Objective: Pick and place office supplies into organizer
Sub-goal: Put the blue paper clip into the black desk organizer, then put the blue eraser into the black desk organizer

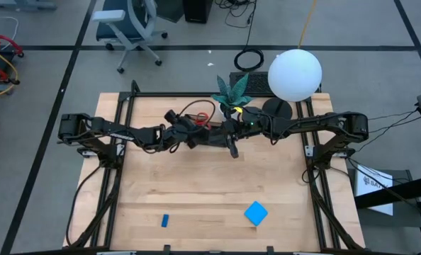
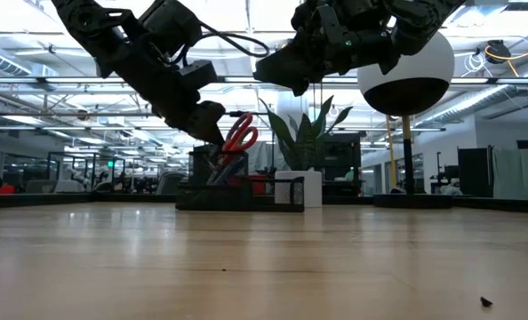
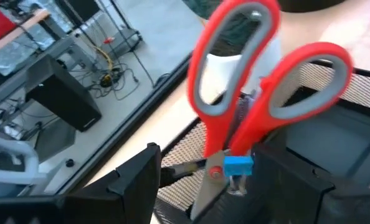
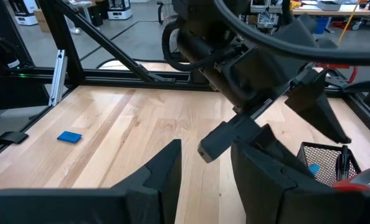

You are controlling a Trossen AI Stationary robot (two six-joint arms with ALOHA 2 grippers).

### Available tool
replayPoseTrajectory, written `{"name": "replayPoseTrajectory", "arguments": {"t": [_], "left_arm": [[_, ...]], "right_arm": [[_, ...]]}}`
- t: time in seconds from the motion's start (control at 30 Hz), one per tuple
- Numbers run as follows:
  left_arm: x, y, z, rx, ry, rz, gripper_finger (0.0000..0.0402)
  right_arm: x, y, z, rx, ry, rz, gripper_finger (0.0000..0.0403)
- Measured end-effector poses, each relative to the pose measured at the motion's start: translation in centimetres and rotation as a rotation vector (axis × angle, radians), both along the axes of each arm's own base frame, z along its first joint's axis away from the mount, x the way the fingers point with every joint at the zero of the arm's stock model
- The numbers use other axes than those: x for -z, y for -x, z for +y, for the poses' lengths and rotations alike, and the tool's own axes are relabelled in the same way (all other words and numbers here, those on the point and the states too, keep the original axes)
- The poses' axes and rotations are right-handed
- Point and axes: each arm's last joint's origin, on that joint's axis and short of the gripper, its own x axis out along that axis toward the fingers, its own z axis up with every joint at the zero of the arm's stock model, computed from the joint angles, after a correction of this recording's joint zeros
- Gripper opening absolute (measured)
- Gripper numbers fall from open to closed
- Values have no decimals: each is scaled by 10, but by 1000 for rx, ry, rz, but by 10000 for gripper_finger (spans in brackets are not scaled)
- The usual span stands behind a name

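Wooden table [image 1: 217,177] holding a black organizer [image 2: 237,191], white plant pot [image 2: 298,188], blue pad [image 1: 256,212], small eraser [image 1: 165,220].

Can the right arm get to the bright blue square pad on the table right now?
Probably yes. The blue pad lies alone on bare wood on the right arm's side, nothing on it. The right gripper is up by the organizer, fingers apart and empty, so it would have to travel.

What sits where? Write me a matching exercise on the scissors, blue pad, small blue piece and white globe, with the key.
1 scissors
2 blue pad
3 small blue piece
4 white globe

A table front, left arm's side
B standing in the organizer
C table's back, beside the plant
D table front, right arm's side

Pairs: 1-B, 2-D, 3-A, 4-C
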Motion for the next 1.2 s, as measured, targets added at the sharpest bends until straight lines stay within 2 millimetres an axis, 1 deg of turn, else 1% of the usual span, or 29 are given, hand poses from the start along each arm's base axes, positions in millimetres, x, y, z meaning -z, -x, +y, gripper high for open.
{"name": "replayPoseTrajectory", "arguments": {"t": [0.1,0.4,0.73,0.97,1.2], "left_arm": [[0,0,0,-17,5,-14,255],[2,-2,-3,110,97,-18,255],[3,-2,-5,149,77,32,255],[8,1,-6,133,181,21,255],[4,0,-14,208,260,-22,255]], "right_arm": [[0,0,0,0,0,0,130],[0,0,0,0,0,0,130],[1,0,0,0,-2,7,130],[1,0,0,0,-2,7,130],[1,0,0,0,-2,7,130]]}}
